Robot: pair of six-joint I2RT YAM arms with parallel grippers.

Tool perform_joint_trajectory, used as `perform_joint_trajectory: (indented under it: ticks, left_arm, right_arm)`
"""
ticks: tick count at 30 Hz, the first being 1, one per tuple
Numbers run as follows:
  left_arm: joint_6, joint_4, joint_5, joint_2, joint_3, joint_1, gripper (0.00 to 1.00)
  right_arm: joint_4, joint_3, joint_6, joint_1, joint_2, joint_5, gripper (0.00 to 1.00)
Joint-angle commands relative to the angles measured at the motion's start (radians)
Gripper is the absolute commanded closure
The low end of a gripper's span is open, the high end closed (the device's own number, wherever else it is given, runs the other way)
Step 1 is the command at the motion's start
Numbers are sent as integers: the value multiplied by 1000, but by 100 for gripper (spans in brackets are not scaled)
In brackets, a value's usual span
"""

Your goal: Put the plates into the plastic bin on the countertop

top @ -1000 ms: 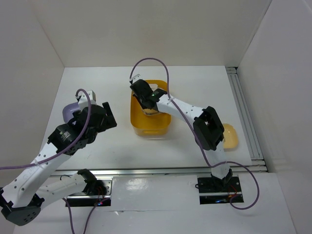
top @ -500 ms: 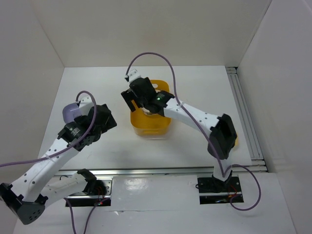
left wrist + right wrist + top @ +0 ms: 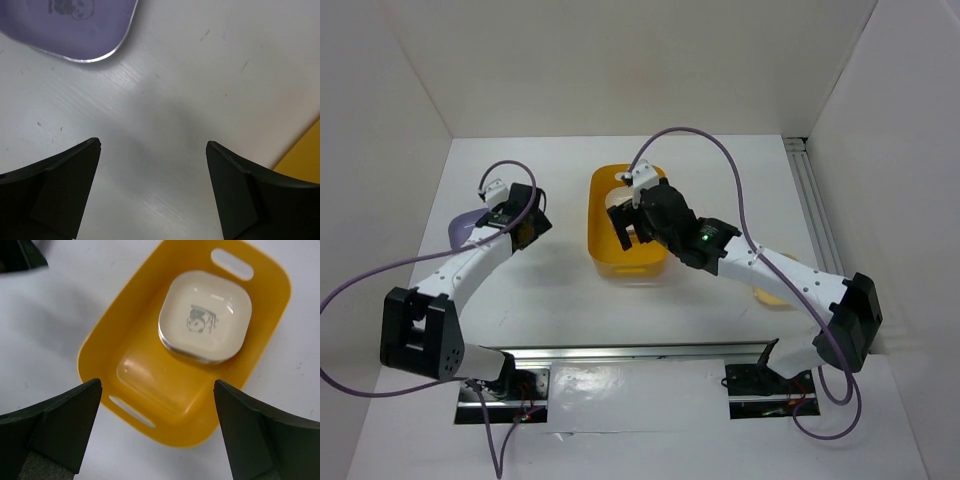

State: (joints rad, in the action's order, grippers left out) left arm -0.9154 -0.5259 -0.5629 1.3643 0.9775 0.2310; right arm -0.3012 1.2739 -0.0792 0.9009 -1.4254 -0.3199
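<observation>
Purple plate [image 3: 466,226] flat on the tabletop [image 3: 560,290], left of the plastic bin [image 3: 595,225] and clear of it, dark print face-up in the left wrist view. Rounded-square in outline, so no long axis to line up with; any edge as good as another. Inside the plastic bin, a single cream plate [image 3: 205,315], sitting toward the short end by one handle slot, with the other half of the floor bare. To the right of the plastic bin, a sliver of yellow plate [image 3: 766,297], mostly hidden under the right arm. Left hand [image 3: 153,146] between the purple plate and the plastic bin, just beside the plate's bin-side edge, fingers spread wide with nothing between them and only bare tabletop below. Seen from that hand, the purple plate on the side away from the plastic bin, off past the fingertips and to one side, with a corner of the plastic bin just showing on the opposite side. Right hand [image 3: 157,385] above the plastic bin, likewise spread wide and carrying nothing. Clearly nearer the purple plate: the left hand, with the right hand across the plastic bin from it. Judging by this, likely next a short shift of the left hand away from the plastic bin to bring the plate's near rim between the fingers, then a carry back over the bin wall. Yellow plate probably better left to the right arm.
</observation>
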Motion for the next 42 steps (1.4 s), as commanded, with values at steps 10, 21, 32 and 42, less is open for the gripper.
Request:
perform_joint_trajectory:
  ticks: [10,21,32,42]
  left_arm:
    - [150,253,313,323,184,-306,0]
    - [85,294,356,506,161,-369,3]
    - [85,273,383,510,150,-369,71]
    - [67,173,287,337,141,-221,100]
  right_arm:
    - [131,-193,-80,-16,98,123,0]
    - [112,-174,-80,-16,75,90,0]
    - [94,-146,-91,3,45,50,0]
    - [48,-146,-100,12,74,-22,0]
